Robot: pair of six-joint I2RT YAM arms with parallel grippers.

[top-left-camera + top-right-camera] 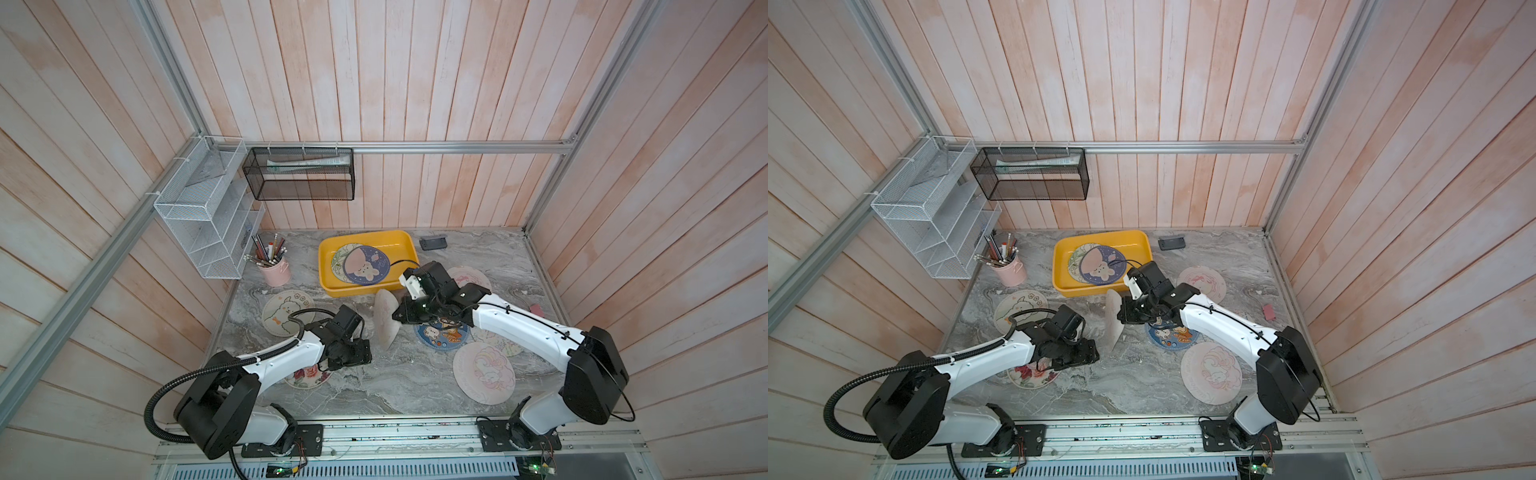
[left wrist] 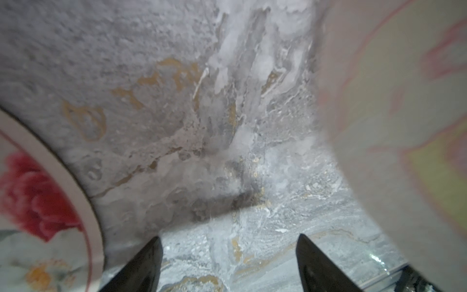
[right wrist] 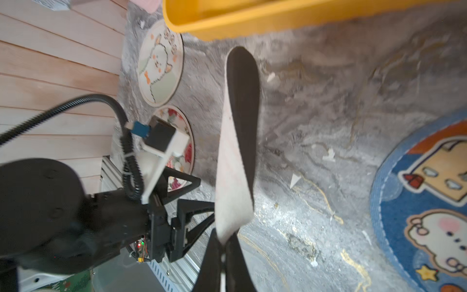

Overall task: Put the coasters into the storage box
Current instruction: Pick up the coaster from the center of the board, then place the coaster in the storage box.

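**Box at the back, coasters spread before it**

The storage box [image 1: 405,245] sits at the back of the table [image 1: 395,390], with two coasters [image 1: 368,266] overlapping inside it. A pencil cup [image 1: 275,272] stands to its left, a small device [image 1: 432,242] to its right. Just before the box, the standing coaster [image 1: 384,324] is pinched in the right gripper [image 1: 397,318], with the left gripper [image 1: 368,347] near its other side. Flat coasters [image 1: 282,311] lie to the left, and further coasters [image 1: 484,374] to the right.

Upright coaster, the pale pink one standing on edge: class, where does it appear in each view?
Both top views: upright coaster stands mid-table, near the storage box.
Left wrist: large, blurred, across the marble from the floral coaster.
Right wrist: centre, edge-on, in the right pincer.
Shared landmark: floral coaster, in all four.
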